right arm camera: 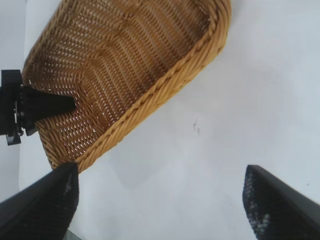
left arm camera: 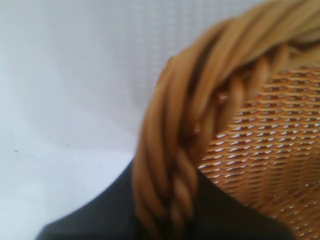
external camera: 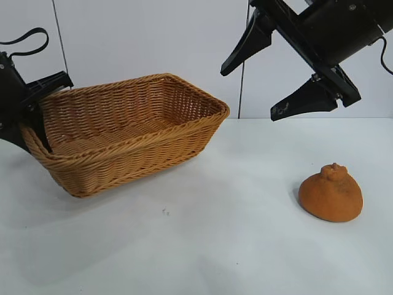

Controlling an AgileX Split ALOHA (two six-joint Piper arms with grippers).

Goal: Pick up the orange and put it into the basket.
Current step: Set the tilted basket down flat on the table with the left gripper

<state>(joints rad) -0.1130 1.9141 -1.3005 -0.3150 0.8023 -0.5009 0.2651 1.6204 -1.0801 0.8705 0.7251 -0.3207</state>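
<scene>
The orange (external camera: 330,193) sits on the white table at the right, knobby neck up, nothing touching it. The wicker basket (external camera: 184,126) stands at the left, turned at a slant, with its left end nearer the front. My left gripper (external camera: 40,107) is shut on the braided rim (left arm camera: 170,165) at that left end, one finger inside the basket and one outside. My right gripper (external camera: 249,94) hangs open high above the table, up and left of the orange, with nothing between its fingers (right arm camera: 50,200). The right wrist view looks down on the basket (right arm camera: 165,85) and bare table; the orange is out of that view.
A white wall stands behind the table (external camera: 202,246). A small dark speck (external camera: 164,212) lies on the table in front of the basket. The left arm's finger (right arm camera: 50,105) reaches into the basket's interior.
</scene>
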